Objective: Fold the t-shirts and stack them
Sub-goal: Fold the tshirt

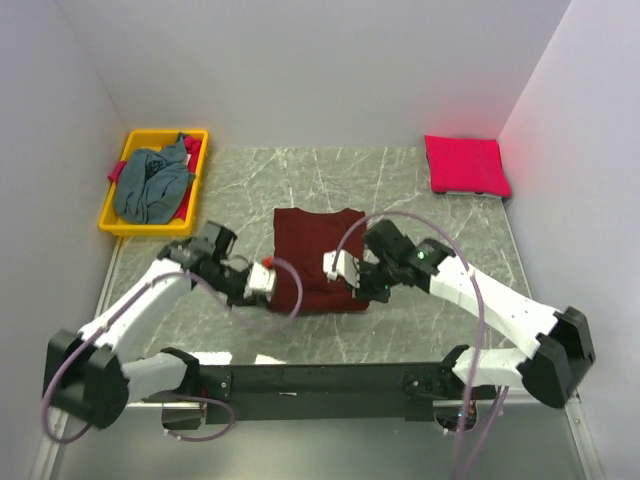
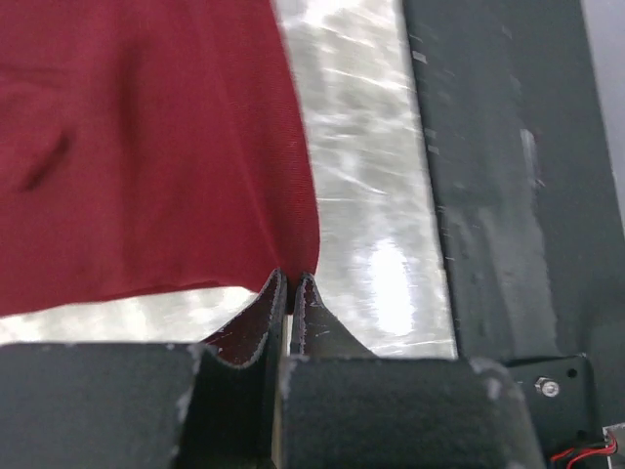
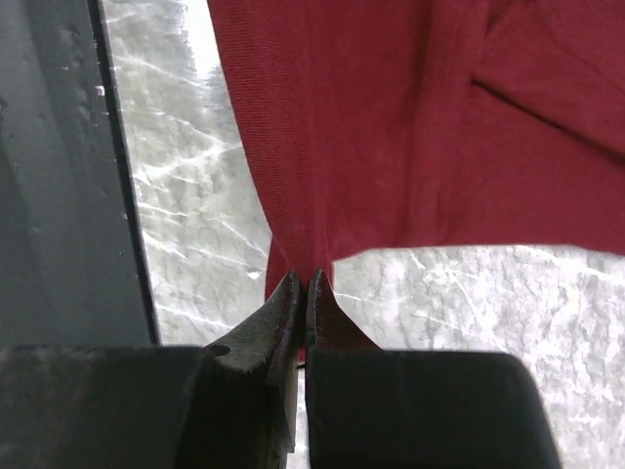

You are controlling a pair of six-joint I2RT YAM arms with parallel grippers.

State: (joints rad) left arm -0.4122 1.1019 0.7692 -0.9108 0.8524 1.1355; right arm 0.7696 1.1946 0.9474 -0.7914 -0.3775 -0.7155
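Left fingers [image 2: 256, 332] are pressing together, pinching a near-left corner of the maroon t-shirt [image 1: 318, 250]. Right fingers [image 3: 337, 327] are likewise closing tight on a corner of the same shirt, on its right side. The shirt is at the middle of the desk [image 1: 420, 210], its near edge lifted. At far left, a yellow bin [image 1: 140, 229] is holding a crumpled grey-blue t-shirt [image 1: 150, 185]. At far right, a folded pink-red t-shirt [image 1: 465, 165] is resting on the desk.
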